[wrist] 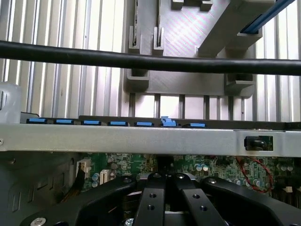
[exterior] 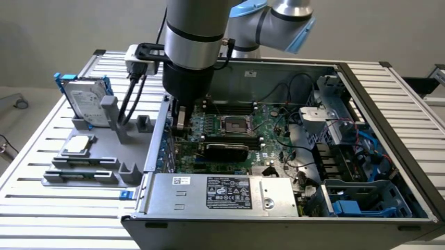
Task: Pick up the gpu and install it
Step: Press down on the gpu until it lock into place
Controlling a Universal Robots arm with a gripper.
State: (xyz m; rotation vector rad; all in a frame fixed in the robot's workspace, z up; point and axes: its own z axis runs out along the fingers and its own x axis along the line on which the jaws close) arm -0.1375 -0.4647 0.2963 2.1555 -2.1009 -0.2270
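end effector [wrist: 165, 186] pinched over motherboard [wrist: 221, 165]

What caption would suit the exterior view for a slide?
Robot arm's gripper lowered inside the open computer case, over the motherboard; hard drive on the gray holder beside it.

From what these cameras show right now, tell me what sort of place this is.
Probably a robotics lab bench for computer assembly: an open desktop PC case with its motherboard exposed lies on a slatted aluminium table, beside a grey parts fixture holding a hard drive.
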